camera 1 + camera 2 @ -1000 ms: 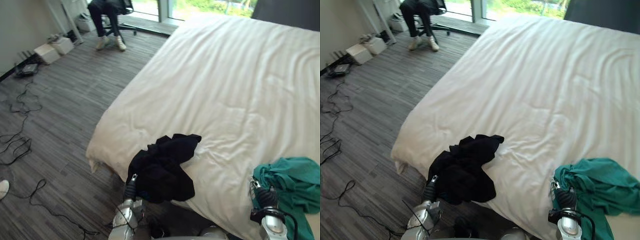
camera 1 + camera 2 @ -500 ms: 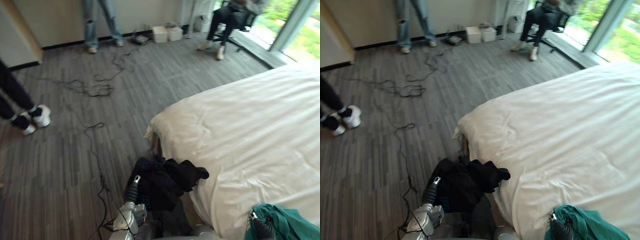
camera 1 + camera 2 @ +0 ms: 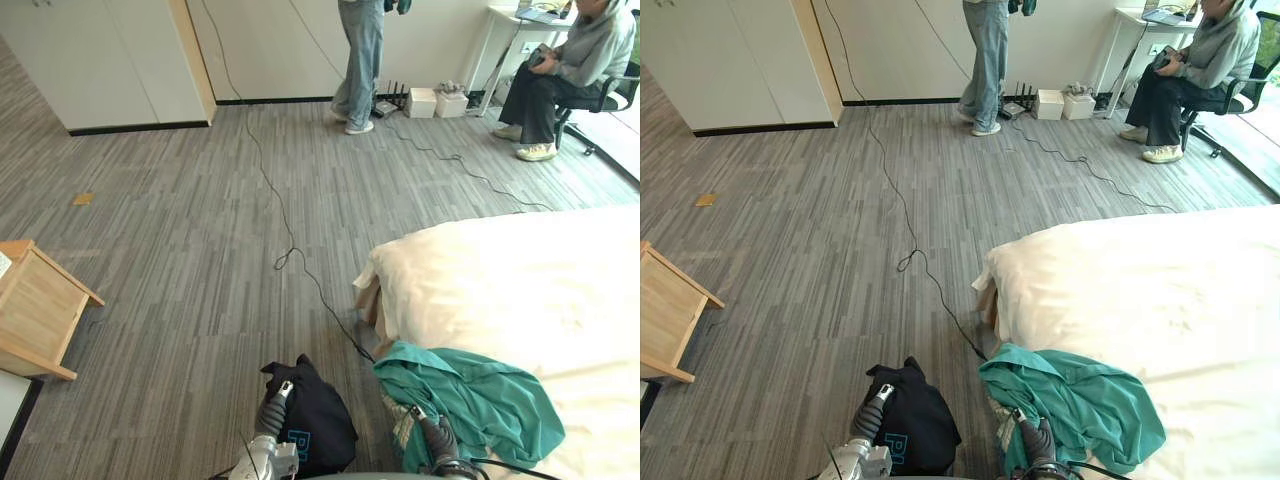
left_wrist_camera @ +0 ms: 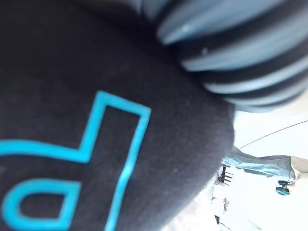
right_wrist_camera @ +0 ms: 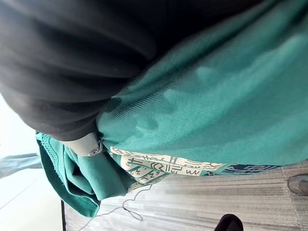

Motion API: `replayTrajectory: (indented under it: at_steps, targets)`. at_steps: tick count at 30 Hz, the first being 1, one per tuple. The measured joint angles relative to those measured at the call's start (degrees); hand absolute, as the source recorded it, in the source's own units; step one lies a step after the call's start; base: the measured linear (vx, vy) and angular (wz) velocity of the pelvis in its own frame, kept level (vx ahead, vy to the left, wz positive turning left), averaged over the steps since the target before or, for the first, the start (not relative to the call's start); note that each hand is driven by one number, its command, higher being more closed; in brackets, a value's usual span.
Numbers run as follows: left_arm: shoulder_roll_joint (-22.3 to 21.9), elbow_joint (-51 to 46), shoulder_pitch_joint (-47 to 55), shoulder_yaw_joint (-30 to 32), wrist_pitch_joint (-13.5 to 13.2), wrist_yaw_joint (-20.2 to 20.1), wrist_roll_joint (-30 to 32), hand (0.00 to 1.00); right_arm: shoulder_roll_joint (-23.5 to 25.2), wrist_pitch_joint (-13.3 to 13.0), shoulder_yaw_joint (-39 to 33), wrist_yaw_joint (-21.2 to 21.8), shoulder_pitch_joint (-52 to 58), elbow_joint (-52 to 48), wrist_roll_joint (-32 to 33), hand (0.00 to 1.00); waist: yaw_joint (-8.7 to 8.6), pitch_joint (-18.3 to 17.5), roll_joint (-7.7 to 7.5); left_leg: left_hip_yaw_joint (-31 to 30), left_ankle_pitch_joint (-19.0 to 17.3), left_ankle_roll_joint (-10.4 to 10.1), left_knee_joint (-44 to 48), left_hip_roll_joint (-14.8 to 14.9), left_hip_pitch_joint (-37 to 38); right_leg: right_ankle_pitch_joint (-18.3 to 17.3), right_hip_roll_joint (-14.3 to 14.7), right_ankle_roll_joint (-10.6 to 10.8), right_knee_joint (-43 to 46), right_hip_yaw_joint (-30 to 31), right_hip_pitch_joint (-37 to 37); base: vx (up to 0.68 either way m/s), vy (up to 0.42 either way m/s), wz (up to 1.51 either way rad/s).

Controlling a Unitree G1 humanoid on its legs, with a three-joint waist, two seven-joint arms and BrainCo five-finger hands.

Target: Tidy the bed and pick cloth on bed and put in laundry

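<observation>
From the head, there are two cloths, one bed, two people and one wooden box. The black cloth [image 3: 312,432] hangs at the end of the left arm, low over the grey floor [image 3: 180,220] and off the bed [image 3: 520,290]. The left hand [image 3: 274,410] points up and away, and its front is tucked into the black cloth. The green cloth [image 3: 485,400] sits bunched at the end of the right arm, in front of the bed's near corner. The right hand [image 3: 437,441] goes into it from below. One person [image 3: 360,60] stands by the far wall, cut off at the top. The other person [image 3: 565,70] sits on a chair. The wooden box [image 3: 40,300] is cut off at the left edge. In the left wrist view, black cloth with a blue shape covers the hand, so I cannot tell if it is open or closed. In the right wrist view, green cloth with a patterned strip presses close against the dark cover, and I cannot tell if that hand is open or closed.
</observation>
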Motion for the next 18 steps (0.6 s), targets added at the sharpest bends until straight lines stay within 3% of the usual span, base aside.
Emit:
replayTrajectory:
  at_steps: [3, 4, 5, 7, 9, 10, 11, 14, 15, 17, 18]
  targets:
    - [1.1, 4.2, -4.9, -2.4, 0.0, 1.0, -3.0, 1.0, -1.6, 1.1, 0.8, -0.4, -2.9, 4.0, -0.1, 1.0, -0.01, 0.1, -0.57, 7.7, -2.2, -0.2, 2.3, 1.0, -0.5, -0.3, -1.1, 0.4, 0.3, -0.2, 0.1, 0.04, -0.008, 0.0]
    - [1.0, 5.4, -6.8, -2.2, 0.0, 1.1, -5.5, 1.0, -2.4, 1.4, 0.8, -0.4, -4.0, 5.3, -0.2, 1.0, -0.07, 1.2, -0.78, 11.1, -6.7, -1.3, 9.6, 2.4, -3.1, -0.5, -1.1, 0.7, -0.2, -0.6, 0.9, 0.02, -0.033, -0.03]
    - [0.8, 6.2, -8.0, -1.9, 0.0, 1.3, -7.9, 1.0, -3.8, 1.7, 1.8, -0.3, -4.8, 5.4, -0.4, 1.0, -0.07, 2.6, 0.01, 12.8, -11.4, -3.1, 18.1, 4.8, -5.8, -0.6, -0.3, 0.6, -1.8, -0.7, 2.8, 0.05, -0.02, -0.07]
    - [0.4, 6.3, -8.6, -1.5, 0.0, 2.2, -10.7, 1.0, -6.1, 2.5, 2.9, -0.3, -5.9, 5.4, -1.1, 1.0, 0.12, 4.7, 1.96, 14.2, -15.4, -4.7, 26.9, 7.6, -7.4, -0.7, 0.6, 0.2, -4.3, -1.2, 5.9, 0.08, 0.062, -0.03]
    - [0.6, 6.3, -9.3, -1.0, -0.1, 2.3, -11.3, 1.0, -6.7, 2.9, 2.6, -0.4, -6.2, 5.5, -1.7, 1.0, -0.81, 6.0, 1.75, 15.2, -14.1, -7.2, 36.8, 8.9, -11.4, -0.6, -0.9, -0.4, -6.6, -2.2, 8.2, 0.1, 0.106, 0.42]
    - [1.0, 6.2, -9.5, -0.2, -0.1, 2.5, -11.3, 1.0, -6.5, 3.2, 2.5, -0.5, -6.3, 5.4, -1.7, 1.0, -0.58, 7.0, 0.31, 16.9, -14.6, -7.4, 42.0, 10.0, -14.9, -0.5, -2.5, -0.3, -7.4, -3.4, 9.0, 0.1, 0.08, 0.34]
    - [0.8, 6.2, -9.5, -0.2, -0.1, 3.3, -11.3, 1.0, -6.9, 3.3, 2.4, -0.6, -6.7, 5.4, -1.6, 1.0, 0.18, 7.2, 0.52, 18.4, -15.5, -5.9, 42.0, 12.0, -16.8, -0.9, -3.3, 0.3, -8.1, -3.6, 9.4, 0.11, 0.081, 0.22]
    - [0.6, 6.2, -9.5, -0.1, -0.1, 3.3, -11.2, 1.0, -7.3, 3.3, 2.4, -0.6, -8.2, 5.4, -1.2, 1.0, 0.09, 7.4, 0.67, 19.6, -15.1, -6.0, 36.0, 14.0, -19.7, -2.2, -5.1, 2.5, -10.1, -5.0, 11.4, 0.26, 0.189, 0.22]
    - [0.1, 6.3, -9.5, -0.2, 0.0, 3.3, -11.1, 1.0, -7.5, 3.3, 2.4, -0.6, -9.5, 5.2, -1.2, 1.0, 0.21, 7.4, 0.39, 21.3, -12.1, -3.0, 32.4, 13.2, -20.2, -3.9, -7.5, 5.1, -10.6, -6.6, 12.2, 0.47, 0.288, 0.32]
    - [-0.6, 6.3, -9.7, -0.1, 0.0, 3.3, -11.1, 1.0, -7.5, 3.3, 2.4, -0.6, -10.6, 4.8, -1.2, 1.0, 0.3, 7.7, -0.83, 21.8, -13.6, 0.0, 32.4, 10.7, -20.9, -3.4, -9.6, 6.1, -10.7, -7.8, 12.1, 0.42, 0.193, 0.3]
    - [-0.6, 6.2, -10.4, 0.9, 0.0, 3.4, -11.0, 1.0, -7.0, 3.3, 2.8, -0.4, -12.1, 3.5, -1.4, 1.0, 0.48, 7.8, -1.44, 22.1, -15.2, 3.3, 34.5, 9.7, -22.3, -1.2, -10.7, 7.6, -11.2, -8.5, 12.2, 0.42, 0.138, 0.28]
